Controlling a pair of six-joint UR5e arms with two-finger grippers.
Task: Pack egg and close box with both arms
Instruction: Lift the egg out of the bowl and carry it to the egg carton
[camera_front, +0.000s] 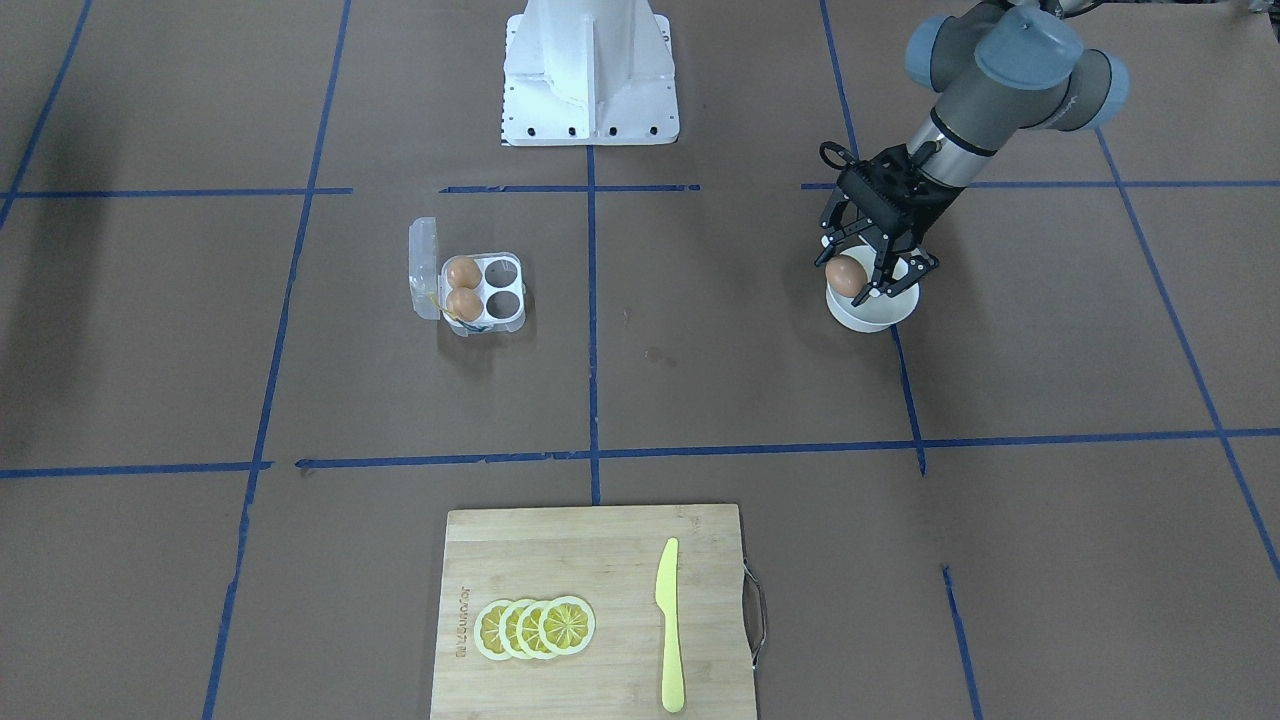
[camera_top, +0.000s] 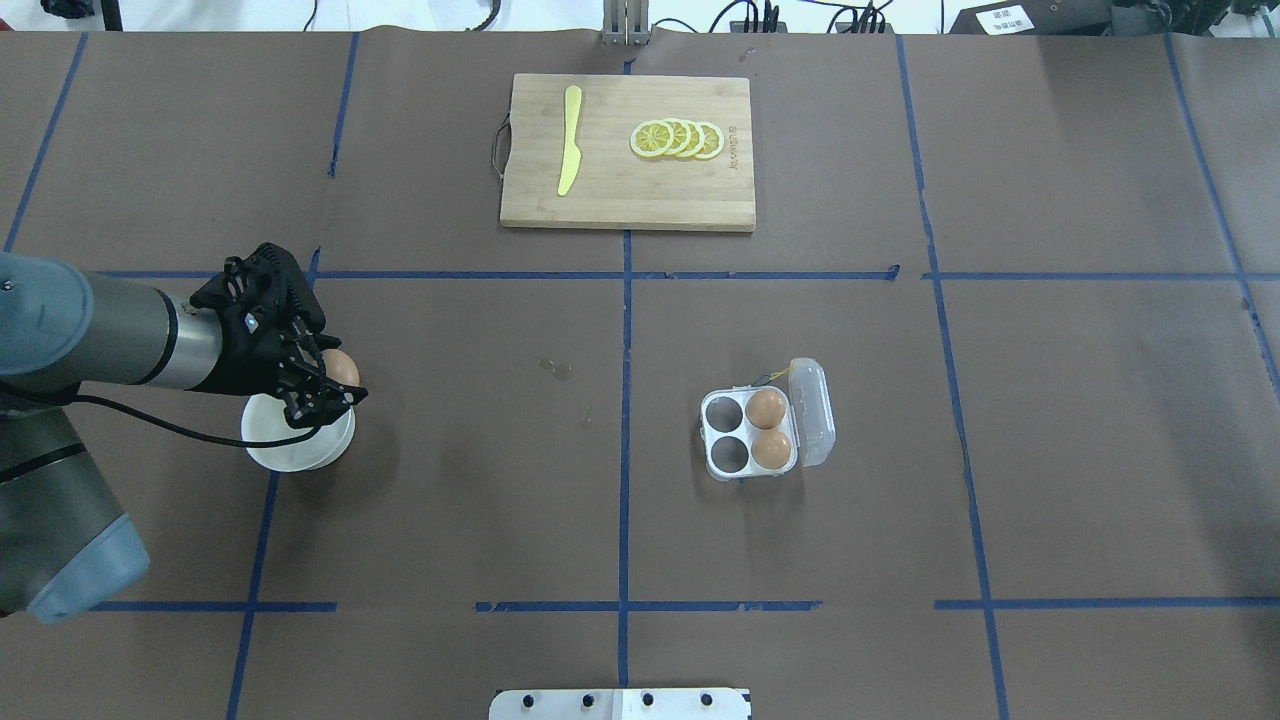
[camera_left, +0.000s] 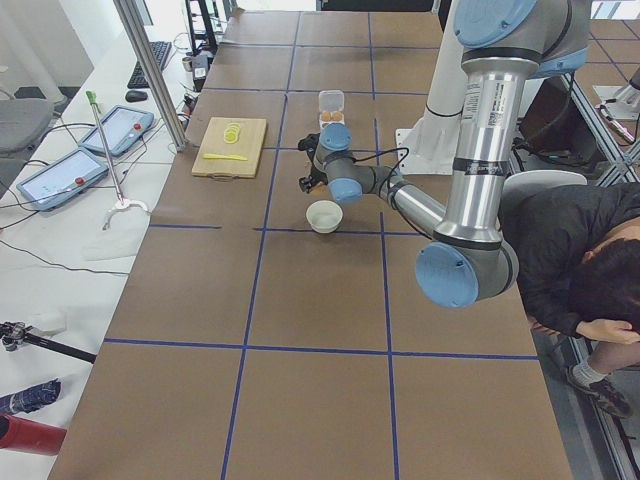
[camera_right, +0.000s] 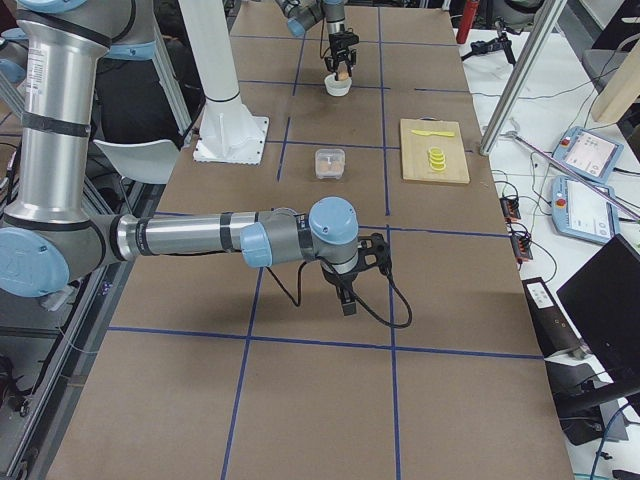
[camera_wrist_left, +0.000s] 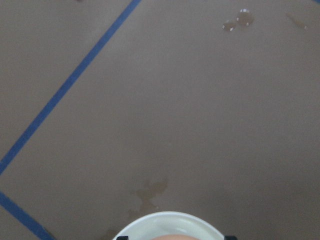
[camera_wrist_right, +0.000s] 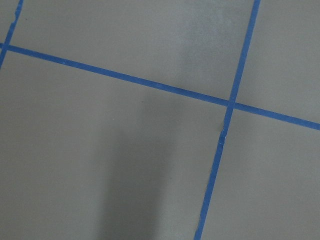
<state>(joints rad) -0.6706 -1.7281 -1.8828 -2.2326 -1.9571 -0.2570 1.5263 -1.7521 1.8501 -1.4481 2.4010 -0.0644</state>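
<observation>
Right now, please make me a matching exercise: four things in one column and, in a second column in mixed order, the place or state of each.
Things:
1. left gripper
2. box
3. knife
4. bowl

Places or states:
A. lies on the cutting board
B. lid open, two cells empty
C. shut on an egg
D. white, under the held egg

Pairs: 1-C, 2-B, 3-A, 4-D
</observation>
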